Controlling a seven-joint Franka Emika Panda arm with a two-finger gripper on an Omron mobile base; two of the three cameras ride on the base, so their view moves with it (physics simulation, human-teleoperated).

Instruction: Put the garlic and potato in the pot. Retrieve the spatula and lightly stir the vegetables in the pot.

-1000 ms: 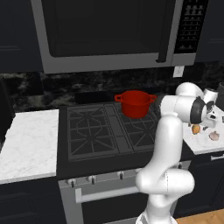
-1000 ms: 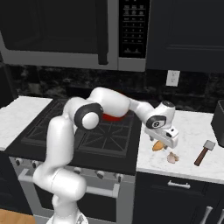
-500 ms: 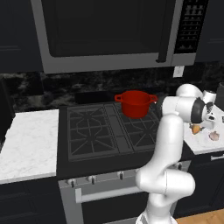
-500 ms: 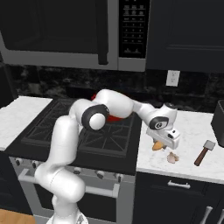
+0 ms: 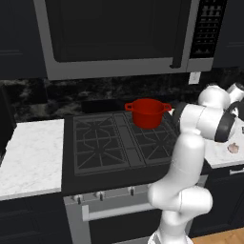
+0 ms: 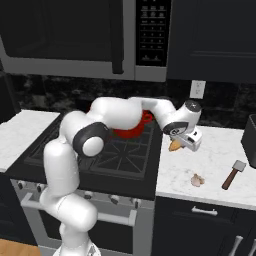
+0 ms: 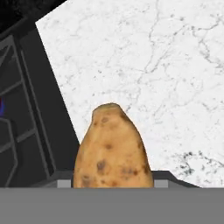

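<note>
Lifted since a second ago, the potato (image 6: pixel 174 145) now hangs clear of the marble counter (image 6: pixel 215 175), clamped in the gripper (image 6: pixel 181 143) at right of centre in the right base view. In the hand view its lower end is hidden behind the gripper. The red pot (image 5: pixel 147 112) sits at the stove's back, half hidden behind the arm. Garlic (image 6: pixel 198 180) and spatula (image 6: pixel 233 174) lie lower right.

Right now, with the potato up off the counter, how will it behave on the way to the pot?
The potato looks solid and stiff, so it shouldn't sag. Its rounded, tapered shape could slip or pivot in the hand. Dropped on the counter, it would probably roll.
</note>
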